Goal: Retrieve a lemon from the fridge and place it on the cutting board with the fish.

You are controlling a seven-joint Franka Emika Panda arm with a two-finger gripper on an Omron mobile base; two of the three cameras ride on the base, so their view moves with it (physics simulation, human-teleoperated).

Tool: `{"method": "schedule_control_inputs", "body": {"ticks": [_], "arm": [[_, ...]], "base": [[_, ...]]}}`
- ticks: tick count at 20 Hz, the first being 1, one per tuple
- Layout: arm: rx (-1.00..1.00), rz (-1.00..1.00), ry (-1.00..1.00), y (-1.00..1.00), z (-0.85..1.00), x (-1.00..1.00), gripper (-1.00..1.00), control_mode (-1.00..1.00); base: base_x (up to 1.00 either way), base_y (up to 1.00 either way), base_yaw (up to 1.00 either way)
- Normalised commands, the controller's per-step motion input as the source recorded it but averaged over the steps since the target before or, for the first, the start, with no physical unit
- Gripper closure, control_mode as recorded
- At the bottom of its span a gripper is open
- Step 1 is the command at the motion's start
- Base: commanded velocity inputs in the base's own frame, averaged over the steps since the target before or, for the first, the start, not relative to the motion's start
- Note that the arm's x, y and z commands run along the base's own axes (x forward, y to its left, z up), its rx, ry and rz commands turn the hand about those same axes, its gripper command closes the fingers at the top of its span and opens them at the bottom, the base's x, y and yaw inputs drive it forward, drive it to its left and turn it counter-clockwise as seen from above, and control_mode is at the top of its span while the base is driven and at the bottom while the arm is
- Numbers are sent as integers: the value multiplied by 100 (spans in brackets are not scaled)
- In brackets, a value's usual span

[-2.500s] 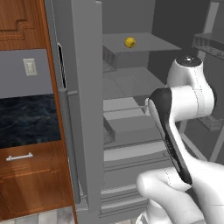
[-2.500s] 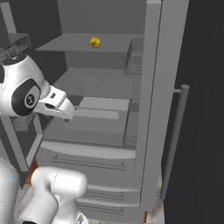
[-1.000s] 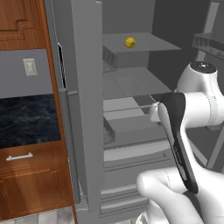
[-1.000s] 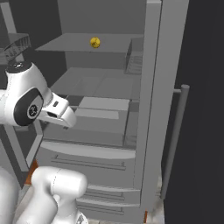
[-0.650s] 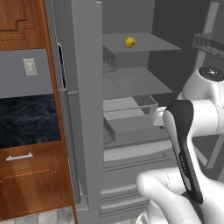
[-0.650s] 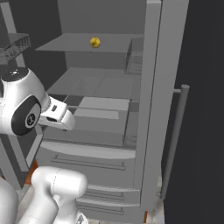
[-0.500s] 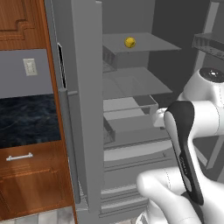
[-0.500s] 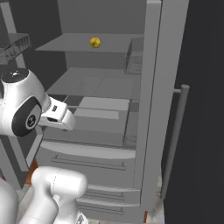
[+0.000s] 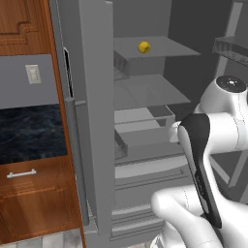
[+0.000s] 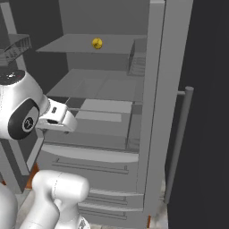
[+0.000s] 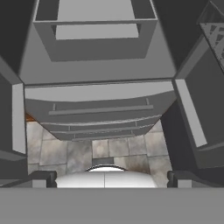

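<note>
We count one lemon (image 9: 144, 47) on the top shelf of the open fridge (image 9: 92, 116). Our claw (image 11: 109, 178), below that shelf, gapes wide, holding nothing, above three lower drawers (image 11: 98, 107).

Flat even rendered light, no glare, soft dim shading deep inside the fridge (image 9: 145, 97), sharp focus throughout, slightly coarse pixelated edges

White arm bent low, gripper (image 11: 109, 177) facing down w/ jaws spread wide
</note>
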Motion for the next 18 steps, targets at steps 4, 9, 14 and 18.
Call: {"method": "schedule_control_inputs", "body": {"ticks": [4, 9, 14, 18], "arm": [[0, 0, 0, 0, 0, 0, -100, -100], [0, 0, 0, 0, 0, 0, -100, -100], [0, 0, 0, 0, 0, 0, -100, 100], [0, 0, 0, 0, 0, 0, -100, 100]], "base": [[0, 0, 0], [0, 0, 0], [0, -6, 0], [3, -12, 0]]}}
